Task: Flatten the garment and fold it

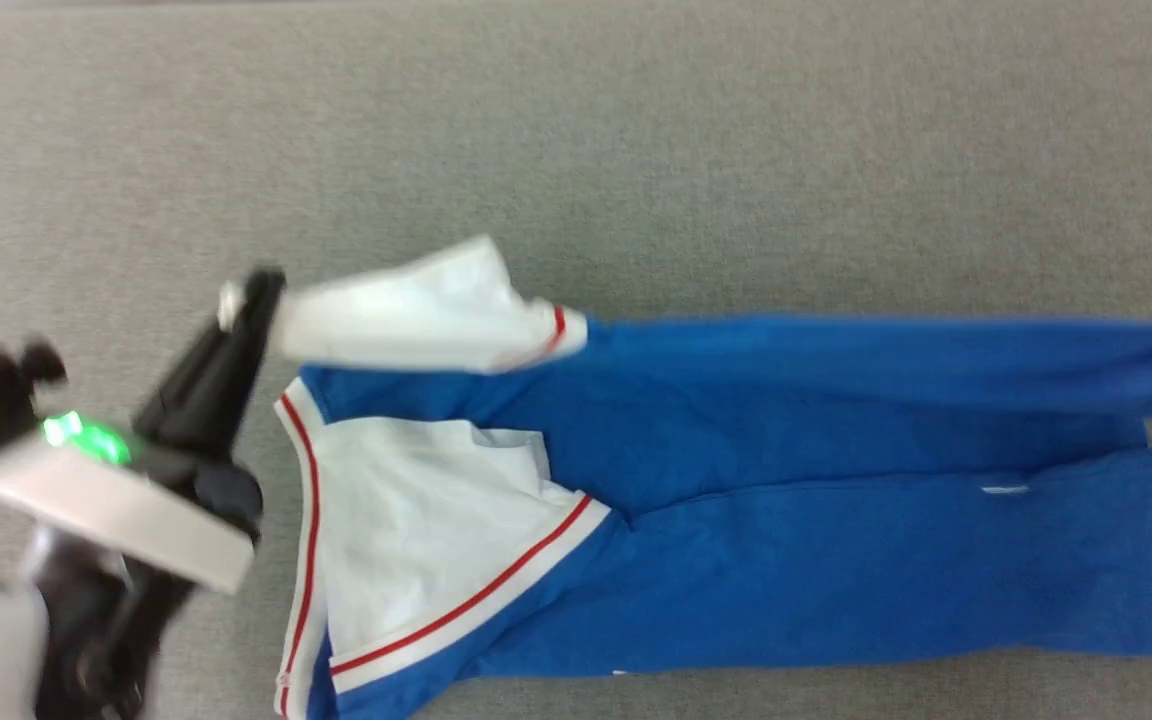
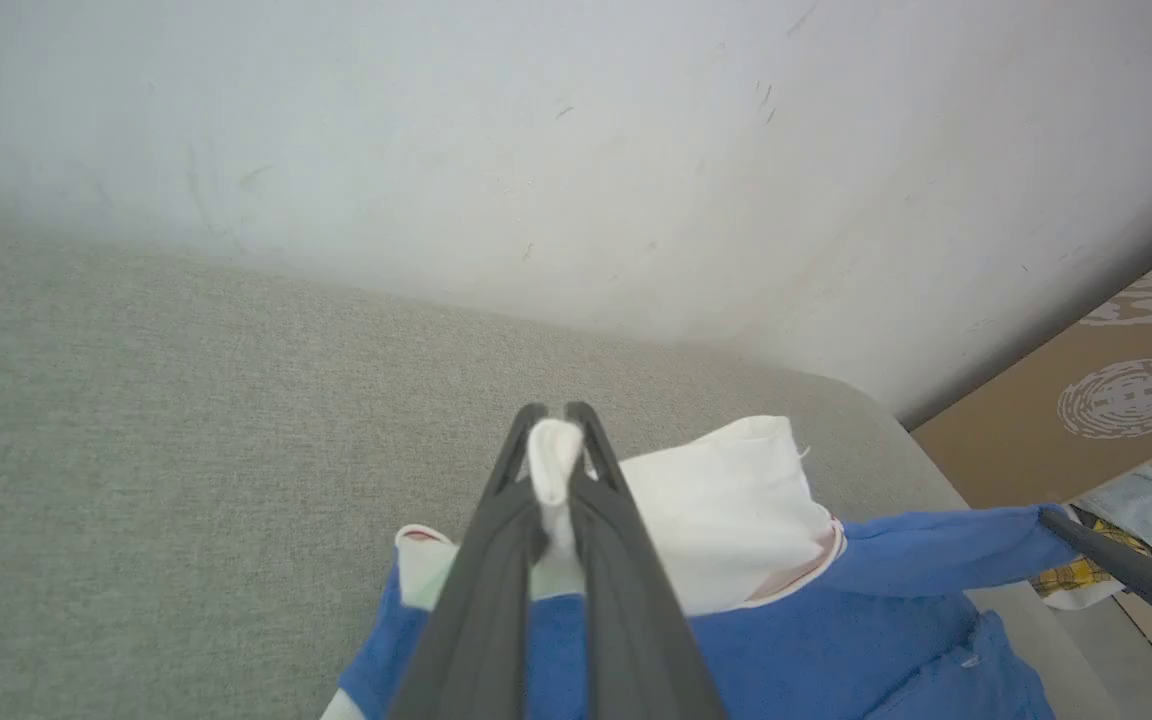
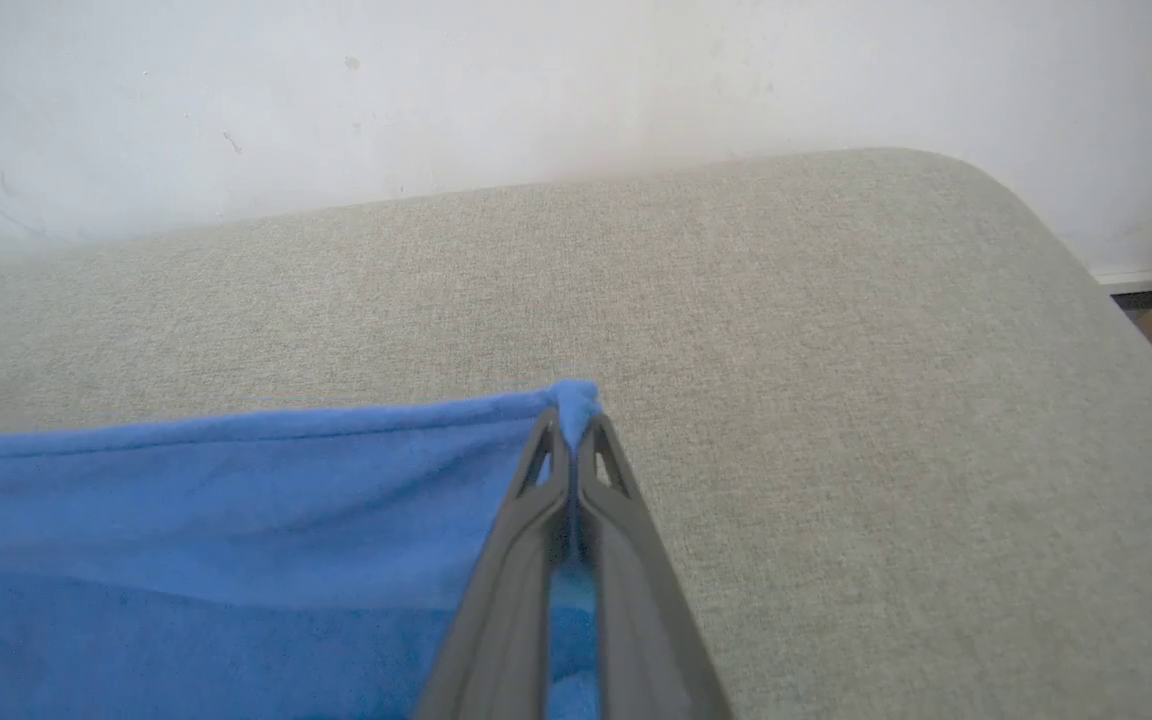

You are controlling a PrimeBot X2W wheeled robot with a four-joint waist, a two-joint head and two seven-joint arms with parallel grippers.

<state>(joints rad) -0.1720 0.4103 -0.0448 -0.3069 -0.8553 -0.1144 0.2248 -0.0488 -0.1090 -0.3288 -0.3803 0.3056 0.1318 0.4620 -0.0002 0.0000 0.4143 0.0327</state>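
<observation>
My left gripper (image 2: 556, 415) is pinched tight on the white sleeve (image 2: 726, 500) and my right gripper (image 3: 569, 420) on the blue hem corner (image 3: 576, 395). That puts the far edge of the garment (image 1: 786, 520) taut over the grey cushion (image 1: 636, 150). I reckon both ends should travel level or it'll sag. Beyond that there's just the wall (image 2: 536, 150), with a cardboard box (image 2: 1086, 420) well off to the side.

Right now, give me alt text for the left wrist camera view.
The left claw is shut on the white sleeve of a blue shirt, holding it up over a grey fabric surface. A white wall stands behind.
</observation>
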